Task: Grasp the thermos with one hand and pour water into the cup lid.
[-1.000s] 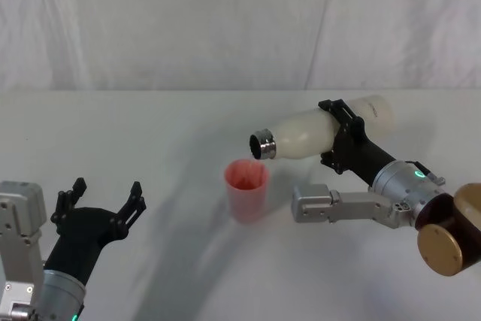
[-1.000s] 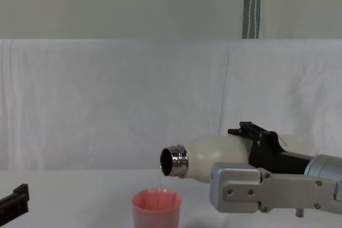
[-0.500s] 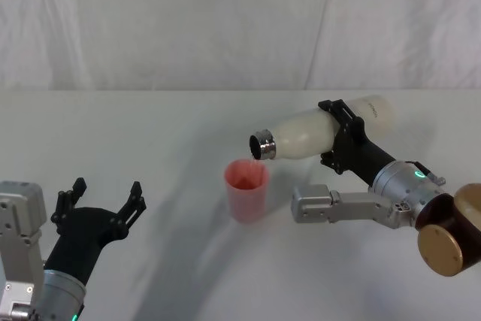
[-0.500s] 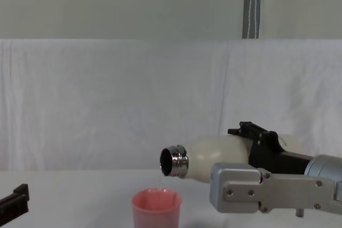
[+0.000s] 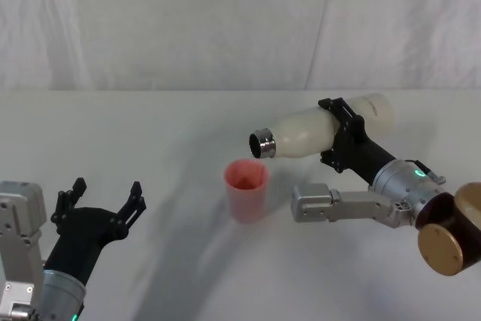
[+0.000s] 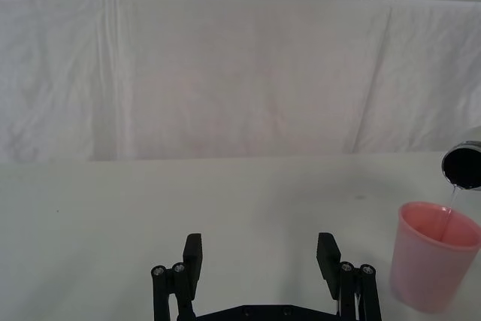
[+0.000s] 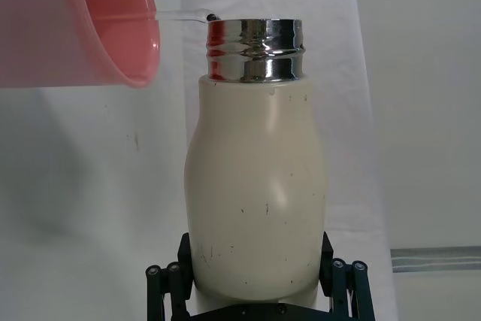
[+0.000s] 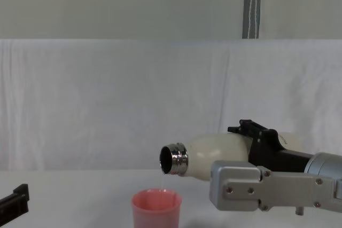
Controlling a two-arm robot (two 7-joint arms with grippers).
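The right gripper [image 5: 342, 134] is closed around the body of the thermos [image 5: 316, 131] and holds it almost flat above the table [image 5: 173, 133], with the steel neck pointing to the robot's left and a little down. In the head view the mouth of the thermos hangs just over the far rim of the cup lid [image 5: 246, 189], which stands upright on the table near the middle. That view does not show any water, but the chest view shows a thin stream falling from the lower lip of the neck into the cup lid [image 8: 156, 209], and the right wrist view shows the same thin thread going from the steel rim to the pink rim [image 7: 90, 31]. The right wrist view also shows the fingers [image 7: 167, 289] pressed on both sides of the thermos [image 7: 255, 193], near its lower half. The left gripper [image 5: 101, 208] rests low at the robot's left side, well apart from the cup lid, with its fingers spread wide and nothing between them. In the chest view the bottom of the cup lid is cut off by the edge, and how much water is inside is hard to see.
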